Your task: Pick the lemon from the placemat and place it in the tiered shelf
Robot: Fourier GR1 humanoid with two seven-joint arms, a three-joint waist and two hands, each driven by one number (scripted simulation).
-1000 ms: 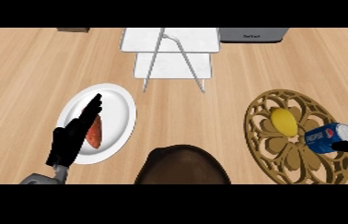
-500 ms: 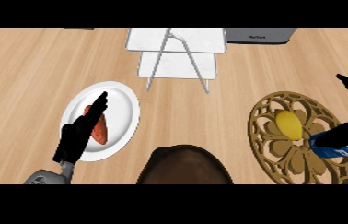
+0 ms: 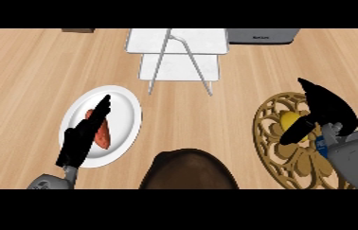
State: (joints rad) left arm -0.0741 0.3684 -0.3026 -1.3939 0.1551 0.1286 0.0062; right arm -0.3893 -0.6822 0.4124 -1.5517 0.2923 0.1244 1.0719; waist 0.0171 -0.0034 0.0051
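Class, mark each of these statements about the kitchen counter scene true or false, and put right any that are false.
1. The yellow lemon lies on the round gold openwork placemat. True.
2. The white tiered shelf already holds the lemon. False: its tiers show no lemon.
3. The right hand is at the lemon, over the placemat. True.
4. The left hand is curled round a cup. False: it rests open over the round white plate, holding nothing.
5. The plate carries a reddish food item. True.
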